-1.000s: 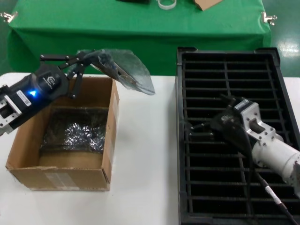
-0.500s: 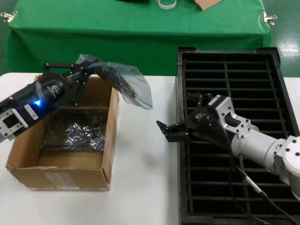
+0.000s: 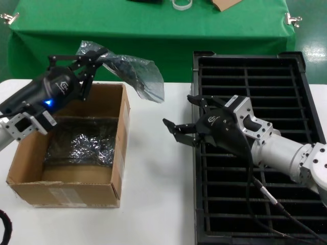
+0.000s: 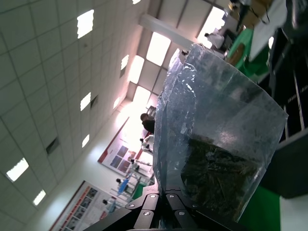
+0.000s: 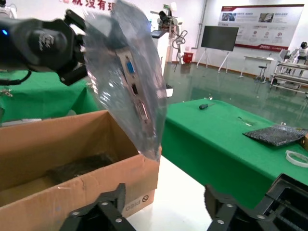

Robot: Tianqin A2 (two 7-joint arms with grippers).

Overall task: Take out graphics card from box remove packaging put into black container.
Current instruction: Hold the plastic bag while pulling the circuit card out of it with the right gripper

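A white table [image 3: 153, 194] fills the near ground, with a green-draped table [image 3: 153, 30] behind it and, in the right wrist view, a hall with display boards and a monitor beyond.

Biggest thing on the white table is the black container [image 3: 286, 76], its ribbed slots running under and behind the right gripper [image 3: 183, 118]. That gripper hangs at the container's edge nearest the box, its forearm stretched back over the slots, fingers spread wide apart and holding nothing, pointed across the bare strip of table towards the bag.

Next, the box [image 3: 66, 191], open-topped, sitting below and just in front of the left gripper [image 3: 87, 64]. A crinkled silvery bag [image 3: 82, 145] lies flat on its floor, and a pale label shows on the near wall.

Over the box's far corner, the left gripper is up in the air, fingers pinched together on one end of the packaging [image 3: 134, 75]. The bag hangs from those fingers out towards the right gripper, clear of the box rim and well above the table. In the left wrist view the bag [image 4: 216, 130] rises straight from the closed fingertips.

And inside it, the graphics card [image 5: 137, 108], a dark board seen through the plastic, its row of connector ports showing in the right wrist view; the left wrist view has it as a dark patch [image 4: 216, 173] in the part of the bag nearest the fingers.
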